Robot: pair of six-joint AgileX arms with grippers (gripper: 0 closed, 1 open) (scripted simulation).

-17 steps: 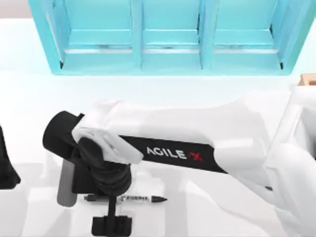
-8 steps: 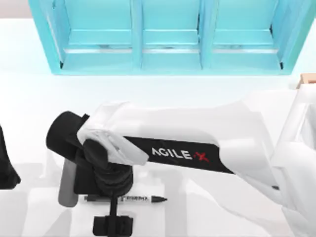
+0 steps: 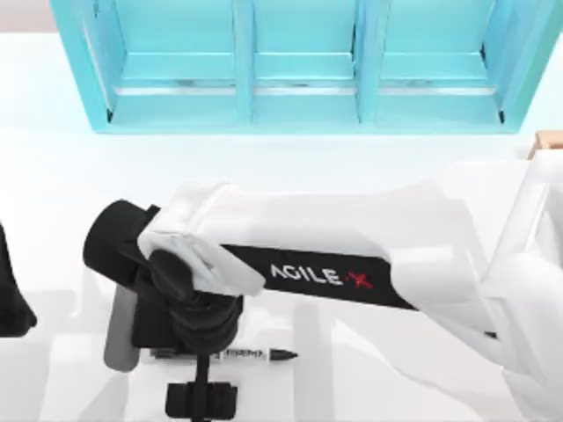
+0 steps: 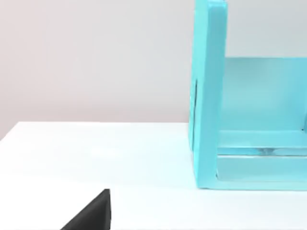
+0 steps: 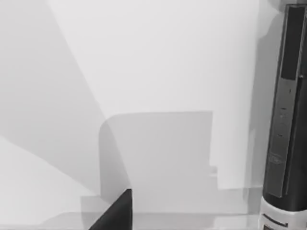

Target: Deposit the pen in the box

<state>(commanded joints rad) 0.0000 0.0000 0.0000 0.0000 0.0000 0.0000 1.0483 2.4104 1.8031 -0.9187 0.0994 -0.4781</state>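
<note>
1. Top view: the pen point(image 3: 224, 354) lies flat on the white bench point(image 3: 53, 176) at the near edge, left of centre. Its long axis runs left to right, with the pointed tip toward the right. The right arm reaches across from the right side, and the right hand point(image 3: 201, 400) sits directly over the pen's left half, its wrist covering that end. Whether its fingers are spread or closed on the pen cannot be told. The box point(image 3: 550, 141), a tan corner, sits at the far right edge, well apart from the pen. A cyan shelf unit point(image 3: 299, 70) spans the far side. The left arm point(image 3: 10, 299) is parked at the left edge, farther from the pen than the right hand.

2. Left wrist view: the cyan shelf unit point(image 4: 211, 96) stands on the white bench point(image 4: 96, 153), with a dark wedge of the left hand at the near edge; how far open it is cannot be told.

3. Right wrist view: the pen point(image 5: 285, 120) lies along one side, close beneath the camera, its white band point(image 5: 283, 211) showing. The carry to come would run rightward and away.
</note>
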